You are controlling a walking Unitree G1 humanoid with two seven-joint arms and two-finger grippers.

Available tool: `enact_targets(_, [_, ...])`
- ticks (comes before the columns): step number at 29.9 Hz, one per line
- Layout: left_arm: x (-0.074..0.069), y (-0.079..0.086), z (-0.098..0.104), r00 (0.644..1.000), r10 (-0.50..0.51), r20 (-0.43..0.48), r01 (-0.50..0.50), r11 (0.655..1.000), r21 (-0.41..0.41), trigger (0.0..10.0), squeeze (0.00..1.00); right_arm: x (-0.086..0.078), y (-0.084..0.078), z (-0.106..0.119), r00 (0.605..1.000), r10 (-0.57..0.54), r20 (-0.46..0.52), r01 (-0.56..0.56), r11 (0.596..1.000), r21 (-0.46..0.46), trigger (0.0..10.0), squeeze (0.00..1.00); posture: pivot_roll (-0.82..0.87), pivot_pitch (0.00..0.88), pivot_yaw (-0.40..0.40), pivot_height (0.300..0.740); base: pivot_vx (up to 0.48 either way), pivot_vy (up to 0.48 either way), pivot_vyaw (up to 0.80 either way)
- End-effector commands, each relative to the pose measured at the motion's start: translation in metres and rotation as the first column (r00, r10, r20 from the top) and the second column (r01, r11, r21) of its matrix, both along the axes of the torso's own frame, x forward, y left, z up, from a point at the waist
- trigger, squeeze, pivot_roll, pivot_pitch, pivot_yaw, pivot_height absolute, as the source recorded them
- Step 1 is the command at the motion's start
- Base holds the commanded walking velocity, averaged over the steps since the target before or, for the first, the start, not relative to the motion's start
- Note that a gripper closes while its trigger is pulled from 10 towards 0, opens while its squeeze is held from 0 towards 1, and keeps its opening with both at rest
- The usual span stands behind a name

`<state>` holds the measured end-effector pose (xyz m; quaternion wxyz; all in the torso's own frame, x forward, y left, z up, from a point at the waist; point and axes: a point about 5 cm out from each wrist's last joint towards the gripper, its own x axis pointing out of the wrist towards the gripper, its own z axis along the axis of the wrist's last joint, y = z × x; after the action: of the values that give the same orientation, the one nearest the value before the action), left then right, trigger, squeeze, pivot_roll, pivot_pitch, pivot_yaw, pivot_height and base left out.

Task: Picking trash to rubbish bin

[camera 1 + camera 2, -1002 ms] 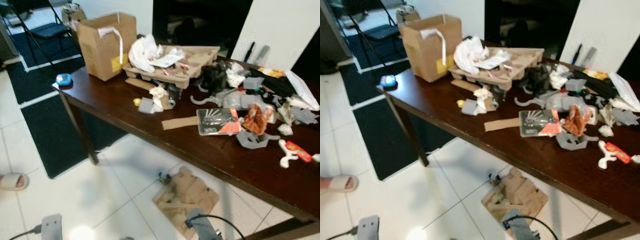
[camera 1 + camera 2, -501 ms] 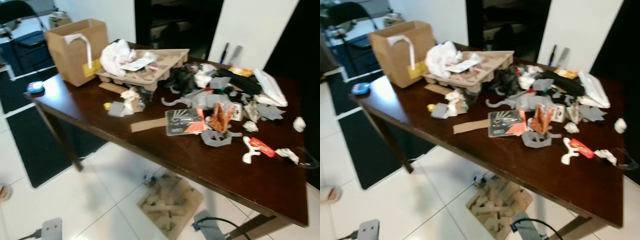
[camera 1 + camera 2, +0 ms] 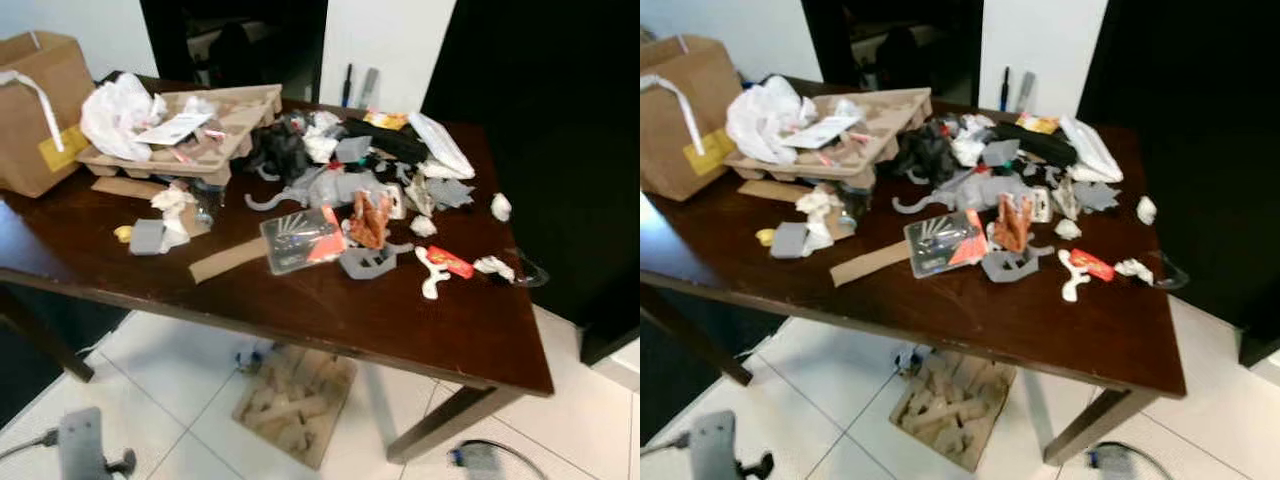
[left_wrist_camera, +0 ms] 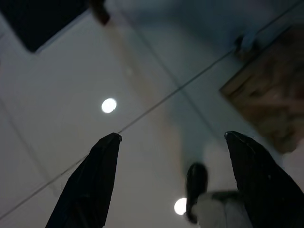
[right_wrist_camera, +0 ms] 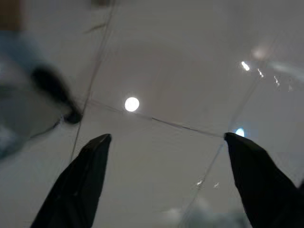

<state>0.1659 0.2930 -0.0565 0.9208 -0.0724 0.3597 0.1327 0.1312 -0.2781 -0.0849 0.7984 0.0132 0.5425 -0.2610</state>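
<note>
Hanging low, the left end effector (image 4: pixel 168 183) has its two black fingers spread wide with nothing between them, over white floor tile (image 4: pixel 57 95); the right end effector (image 5: pixel 166 183) hangs likewise, fingers apart and empty.

Step in hand, as judged: approach to the desk (image 3: pixel 330 310), no trash taken yet. No rubbish bin can be made out.

Landmark: clear plastic blister pack (image 3: pixel 300 238), near the desk's front edge.

- Cardboard strip (image 3: pixel 228 260): touching the pack on its left. Long axis slanted, its near end toward the front edge, its far end toward the pack.
- Grey moulded piece (image 3: pixel 368 262): just right of the pack.
- Orange wrapper (image 3: pixel 367 218): behind and right of the pack, crumpled, standing up.
- White bone-shaped item with red label (image 3: pixel 440 268): further right of the pack. Long axis runs roughly front to back, slightly tilted.
- Pulp tray (image 3: pixel 215 125): well behind and left of the pack, white plastic bag (image 3: pixel 118 110) on its left end.
- Cardboard box (image 3: pixel 35 110): far left of the pack, open top.

Handling advice: stop square to the front edge opposite the pack. Take a lone piece first. For the strip or the bone-shaped item, set the fingers across the short width, not along the long axis.
</note>
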Motion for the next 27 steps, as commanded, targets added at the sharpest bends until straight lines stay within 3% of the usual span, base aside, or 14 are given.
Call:
enact_targets(1, [0.003, -0.002, 0.003, 0.998, -0.055, 0.043, 0.056, 0.998, -0.035, 10.0, 0.00, -0.009, -0.012, 0.002, 0.988, -0.151, -0.004, 0.151, 0.988, -0.031, 10.0, 0.00, 0.16, 0.101, -0.013, 0.740, 0.000, 0.000, 0.00])
enact_targets(5, [0.013, -0.015, 0.007, 0.969, -0.232, 0.088, 0.238, 0.969, -0.066, 10.0, 0.00, -0.012, -0.035, 0.012, 0.965, -0.262, 0.009, 0.261, 0.959, -0.112, 10.0, 0.00, 0.17, 0.104, -0.013, 0.740, 0.000, 0.000, 0.00])
enact_targets(7, [0.021, -0.036, 0.011, 0.883, -0.446, 0.145, 0.462, 0.880, -0.113, 10.0, 0.00, -0.014, -0.064, 0.028, 0.924, -0.379, 0.040, 0.379, 0.900, -0.216, 10.0, 0.00, 0.17, 0.103, -0.012, 0.740, 0.000, 0.000, 0.00])
enact_targets(8, [0.021, -0.036, 0.011, 0.883, -0.446, 0.145, 0.462, 0.880, -0.113, 10.0, 0.00, -0.014, -0.064, 0.028, 0.924, -0.379, 0.040, 0.379, 0.900, -0.216, 10.0, 0.00, 0.17, 0.103, -0.012, 0.740, 0.000, 0.000, 0.00])
enact_targets(10, [0.027, -0.050, 0.016, 0.800, -0.564, 0.204, 0.595, 0.791, -0.142, 10.0, 0.00, -0.014, -0.090, 0.046, 0.892, -0.447, 0.075, 0.447, 0.840, -0.308, 10.0, 0.00, 0.17, 0.103, -0.013, 0.740, 0.000, 0.000, 0.00])
enact_targets(12, [0.027, -0.050, 0.016, 0.800, -0.564, 0.204, 0.595, 0.791, -0.142, 10.0, 0.00, -0.014, -0.090, 0.046, 0.892, -0.447, 0.075, 0.447, 0.840, -0.308, 10.0, 0.00, 0.17, 0.103, -0.013, 0.740, 0.000, 0.000, 0.00])
enact_targets(14, [0.037, -0.061, 0.028, 0.711, -0.646, 0.277, 0.694, 0.706, -0.137, 10.0, 0.00, -0.011, -0.119, 0.070, 0.862, -0.487, 0.138, 0.498, 0.766, -0.406, 10.0, 0.00, 0.17, 0.103, -0.016, 0.740, 0.000, 0.000, 0.00])
enact_targets(16, [0.041, -0.066, 0.035, 0.664, -0.680, 0.311, 0.738, 0.664, -0.123, 10.0, 0.00, -0.008, -0.131, 0.083, 0.848, -0.498, 0.182, 0.522, 0.727, -0.447, 10.0, 0.00, 0.17, 0.103, -0.016, 0.740, 0.000, 0.000, 0.00])
enact_targets(19, [0.058, -0.077, 0.061, 0.535, -0.751, 0.388, 0.822, 0.569, -0.030, 10.0, 0.00, 0.025, -0.157, 0.128, 0.775, -0.453, 0.441, 0.626, 0.647, -0.435, 10.0, 0.00, 0.17, 0.105, -0.016, 0.740, 0.000, 0.000, 0.00])
enact_targets(22, [0.065, -0.079, 0.072, 0.505, -0.759, 0.412, 0.830, 0.558, 0.009, 10.0, 0.00, 0.045, -0.160, 0.145, 0.745, -0.395, 0.538, 0.638, 0.656, -0.403, 10.0, 0.00, 0.17, 0.107, -0.014, 0.740, 0.000, 0.000, 0.00])
enact_targets(24, [0.079, -0.081, 0.092, 0.456, -0.764, 0.456, 0.834, 0.546, 0.081, 10.0, 0.00, 0.084, -0.159, 0.180, 0.649, -0.262, 0.715, 0.641, 0.695, -0.326, 10.0, 0.00, 0.17, 0.104, -0.010, 0.740, 0.000, 0.000, 0.00])
enact_targets(25, [0.079, -0.081, 0.092, 0.456, -0.764, 0.456, 0.834, 0.546, 0.081, 10.0, 0.00, 0.084, -0.159, 0.180, 0.649, -0.262, 0.715, 0.641, 0.695, -0.326, 10.0, 0.00, 0.17, 0.104, -0.010, 0.740, 0.000, 0.000, 0.00])
enact_targets(26, [0.085, -0.083, 0.103, 0.429, -0.767, 0.477, 0.836, 0.537, 0.113, 10.0, 0.00, 0.100, -0.156, 0.196, 0.594, -0.197, 0.780, 0.626, 0.722, -0.294, 10.0, 0.00, 0.18, 0.104, -0.009, 0.740, 0.000, 0.000, 0.00])
enact_targets(27, [0.091, -0.084, 0.117, 0.388, -0.772, 0.503, 0.838, 0.523, 0.157, 10.0, 0.00, 0.123, -0.148, 0.216, 0.483, -0.141, 0.864, 0.578, 0.792, -0.194, 10.0, 0.00, 0.18, 0.103, -0.009, 0.740, 0.000, 0.000, 0.00])
